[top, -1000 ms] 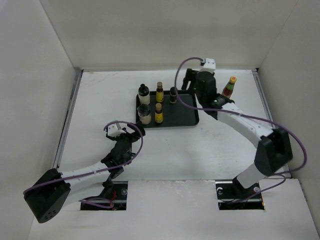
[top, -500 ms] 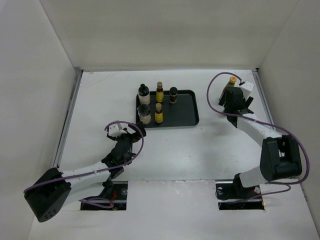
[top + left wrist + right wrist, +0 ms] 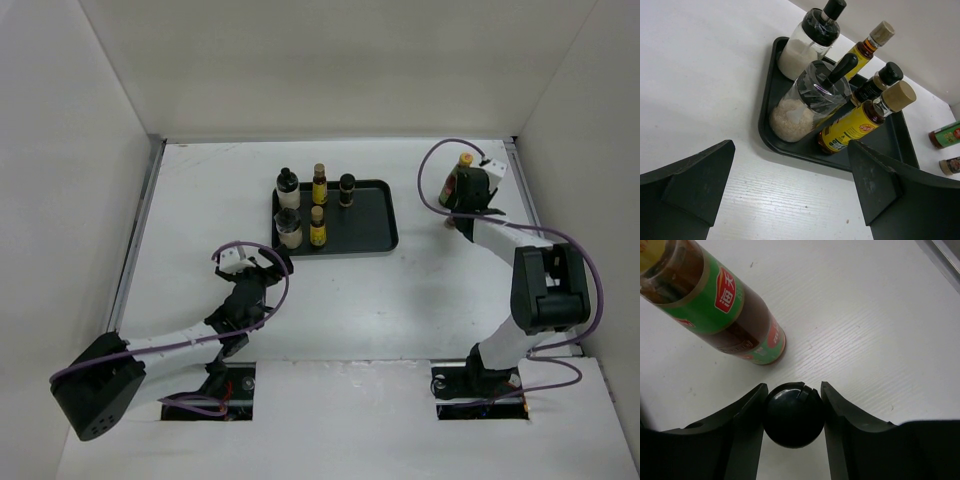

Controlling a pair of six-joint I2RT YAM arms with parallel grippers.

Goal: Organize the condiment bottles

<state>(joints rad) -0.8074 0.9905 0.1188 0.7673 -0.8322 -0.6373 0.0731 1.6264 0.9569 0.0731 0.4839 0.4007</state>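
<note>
White tabletop (image 3: 200,220): your tray (image 3: 375,235) holds five bottles (image 3: 318,230); two stand outside, far right. Your right gripper (image 3: 792,412) pinches the short dark bottle (image 3: 792,417) by its cap, beside the red-green bottle (image 3: 715,305). Your left gripper (image 3: 790,190) is spread wide near the tray.
</note>
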